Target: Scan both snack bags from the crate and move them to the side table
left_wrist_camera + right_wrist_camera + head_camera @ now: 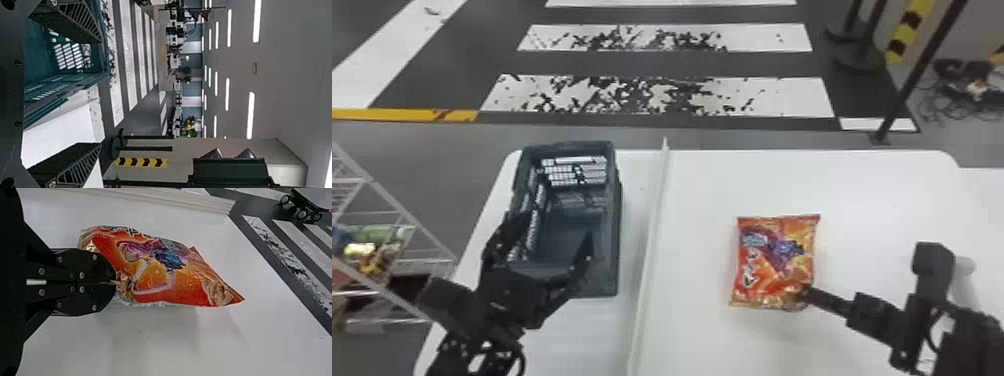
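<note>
An orange snack bag [774, 260] is on the right part of the white table, its near right corner pinched by my right gripper [804, 294]. In the right wrist view the right gripper [113, 282] is shut on a crumpled edge of the snack bag [168, 274]. My left gripper [554, 235] stands open over the near part of the dark crate [618, 235], whose visible inside holds no bag. The left wrist view has the left gripper [100, 94] with its fingers wide apart and the crate [62, 86] beyond them.
A raised white divider [652, 225] runs along the table between crate and bag. At the left is a wire rack [407, 220] with colourful items. A black pole [912, 75] stands behind the table's right side.
</note>
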